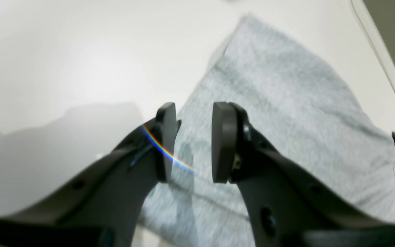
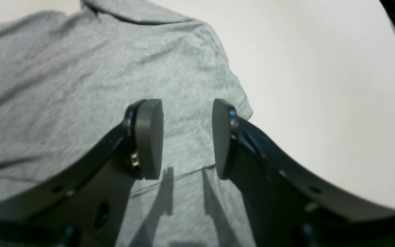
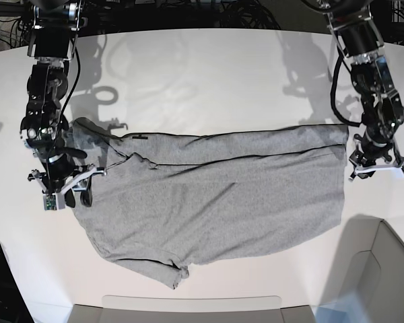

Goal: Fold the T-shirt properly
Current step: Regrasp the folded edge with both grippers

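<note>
Both claws apart, nothing clamped on either side.

Left claw [image 1: 194, 142]: pads [image 1: 222, 144] w/ a clear gap, grey cloth visible through it. It hangs over the T-shirt [image 1: 279, 113], right at the shirt's edge; can't tell from the wrist cam if the tips touch fabric. Cloth runs ahead & to the right of this claw, bare white tabletop [image 1: 81, 58] to its left. In base view the left claw [image 3: 377, 161] sits just beside the shirt's straight hem end, on the tabletop [image 3: 209, 67] side of it.

Right claw [image 2: 187, 139]: pads [image 2: 149, 137] wide apart too, directly above grey fabric, w/ a thin dark seam line crossing below the tips. T-shirt [image 2: 81, 85] fills everything ahead & left of this claw; tabletop [image 2: 321, 85] bare to its right. Base view: right claw [image 3: 67, 185] is at the sleeve/shoulder end.

T-shirt [image 3: 215, 202] lies spread betw the two claws, plain grey face up, top edge folded over on itself into a long band w/ a dark seam line along it. Collar end is near the right claw; one sleeve sticks out on the near side of the body, at that same end. Cloth has mild wrinkles, mostly flat. No lettering visible from here.
</note>
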Robot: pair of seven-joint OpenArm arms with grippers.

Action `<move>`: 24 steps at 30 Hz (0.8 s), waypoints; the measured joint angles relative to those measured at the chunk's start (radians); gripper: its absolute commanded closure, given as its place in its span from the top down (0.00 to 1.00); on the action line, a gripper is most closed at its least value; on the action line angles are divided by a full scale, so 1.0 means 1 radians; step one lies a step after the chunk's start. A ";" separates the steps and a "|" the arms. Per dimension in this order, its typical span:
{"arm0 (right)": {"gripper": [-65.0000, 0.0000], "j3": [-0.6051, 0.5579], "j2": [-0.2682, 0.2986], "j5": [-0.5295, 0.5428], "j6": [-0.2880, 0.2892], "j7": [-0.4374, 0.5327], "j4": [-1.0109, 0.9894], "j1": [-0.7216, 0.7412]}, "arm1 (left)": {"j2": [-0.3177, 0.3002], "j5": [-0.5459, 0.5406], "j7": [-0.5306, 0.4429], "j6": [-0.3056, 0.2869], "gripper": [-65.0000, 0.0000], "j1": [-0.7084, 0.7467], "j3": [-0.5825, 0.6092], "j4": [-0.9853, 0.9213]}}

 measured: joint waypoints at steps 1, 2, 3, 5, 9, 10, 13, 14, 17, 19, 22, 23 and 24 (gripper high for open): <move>0.37 0.000 -0.011 -0.003 0.000 0.001 0.019 -0.021 | 0.004 0.008 -0.004 0.002 0.25 0.019 0.017 0.025; 0.37 -0.002 -0.015 0.000 0.000 0.000 0.029 -0.039 | 0.008 0.011 -0.005 0.002 0.21 0.035 0.037 0.039; 0.37 -0.002 -0.018 0.009 0.003 -0.012 0.034 -0.056 | 0.010 0.011 -0.007 0.002 0.18 0.050 0.065 0.045; 0.34 -0.003 -0.024 0.004 0.007 -0.059 0.030 -0.087 | 0.014 0.011 0.004 0.000 0.11 0.077 0.140 0.045; 0.26 0.024 -0.050 -0.001 0.000 -0.063 0.013 -0.124 | 0.029 -0.005 0.010 -0.008 0.01 0.085 0.194 0.017; 0.25 0.029 -0.056 -0.003 0.000 -0.063 0.004 -0.127 | 0.025 -0.003 0.000 -0.007 0.00 0.080 0.194 -0.003; 0.19 0.026 -0.062 -0.002 0.004 -0.061 -0.052 -0.124 | 0.010 0.012 0.000 0.000 0.00 0.073 0.203 -0.075; 0.16 0.026 -0.061 -0.003 0.004 -0.060 -0.084 -0.121 | 0.006 0.021 0.000 0.004 0.00 0.073 0.223 -0.098; 0.06 0.027 -0.055 -0.013 0.001 -0.068 -0.174 -0.108 | -0.004 0.019 -0.027 -0.006 0.00 0.048 0.273 -0.150; 0.01 0.029 -0.040 0.014 0.011 -0.031 -0.223 -0.102 | -0.020 0.009 -0.035 -0.013 0.00 0.021 0.303 -0.204; 0.00 0.027 -0.020 0.015 0.012 -0.033 -0.262 -0.076 | -0.021 -0.009 -0.056 -0.031 0.00 0.005 0.307 -0.272; 0.01 0.027 -0.017 0.017 0.012 -0.028 -0.269 -0.074 | -0.029 -0.009 -0.054 -0.030 0.00 0.003 0.307 -0.285; 0.01 0.027 -0.014 0.018 0.013 -0.018 -0.275 -0.074 | -0.041 -0.010 -0.052 -0.030 0.00 0.003 0.310 -0.294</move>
